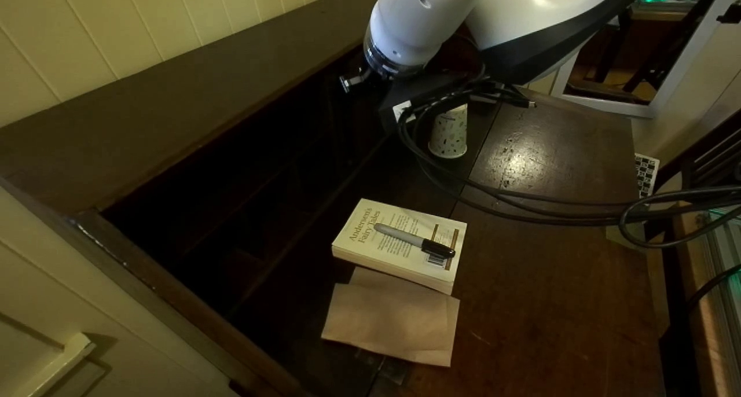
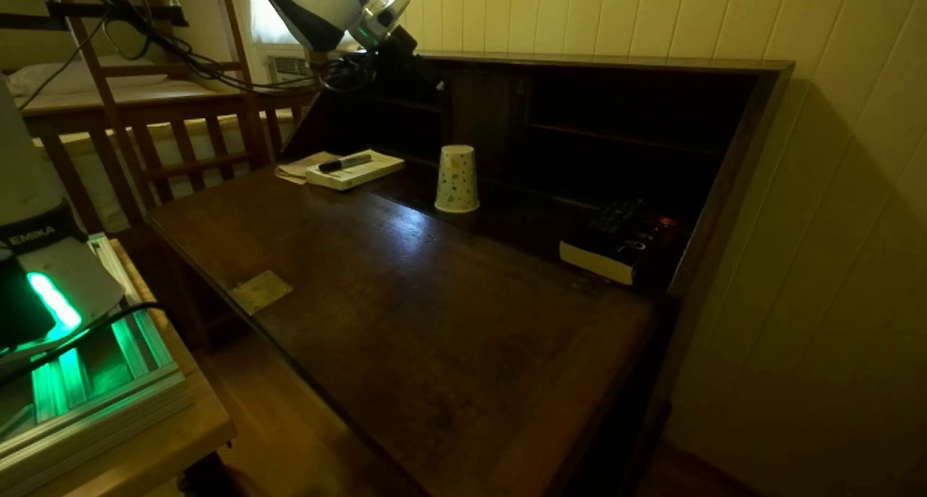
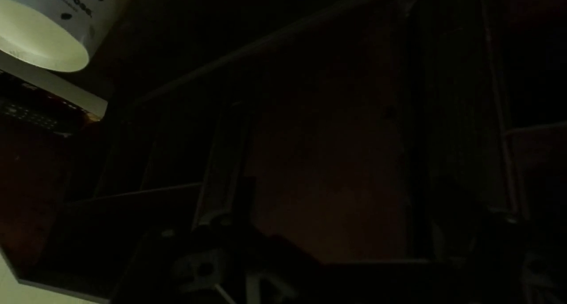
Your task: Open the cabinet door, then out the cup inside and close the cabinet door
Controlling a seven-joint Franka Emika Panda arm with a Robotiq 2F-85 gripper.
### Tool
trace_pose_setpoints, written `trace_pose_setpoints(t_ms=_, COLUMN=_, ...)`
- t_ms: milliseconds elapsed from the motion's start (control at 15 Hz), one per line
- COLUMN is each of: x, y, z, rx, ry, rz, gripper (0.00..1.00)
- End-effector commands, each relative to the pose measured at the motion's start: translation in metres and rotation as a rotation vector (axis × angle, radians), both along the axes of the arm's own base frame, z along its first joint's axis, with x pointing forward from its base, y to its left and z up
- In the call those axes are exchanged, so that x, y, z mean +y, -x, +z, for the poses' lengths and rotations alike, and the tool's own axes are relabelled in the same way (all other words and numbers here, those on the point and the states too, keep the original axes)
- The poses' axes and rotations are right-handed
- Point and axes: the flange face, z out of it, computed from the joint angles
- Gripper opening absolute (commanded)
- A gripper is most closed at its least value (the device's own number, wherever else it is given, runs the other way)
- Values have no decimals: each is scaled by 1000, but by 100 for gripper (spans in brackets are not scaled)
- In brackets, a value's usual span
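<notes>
Near the door (image 2: 484,113), your gripper (image 3: 364,217) hangs spread wide and empty, and a low sweep could drag the slack cables (image 1: 579,216) against the cup (image 2: 457,180) on the desk (image 2: 391,308), toppling it.

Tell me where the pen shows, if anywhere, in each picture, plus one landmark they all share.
In an exterior view: pen right of and below center, on the cream book.
In an exterior view: pen left of and above center, on the same book.
Wrist view: no pen seen.
Landmark: the cup, in all three views.
</notes>
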Motion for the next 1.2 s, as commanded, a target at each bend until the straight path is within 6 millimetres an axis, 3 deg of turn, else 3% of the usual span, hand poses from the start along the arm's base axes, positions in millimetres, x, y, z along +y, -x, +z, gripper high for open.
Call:
trace_pose_setpoints(t_ms=0, x=3, y=-13, z=-5, rx=-44, ry=15, rz=6, gripper=100)
trace_pose_setpoints(t_ms=1133, x=1, y=-32, z=-17, rx=-58, ry=5, rz=-15, gripper=100)
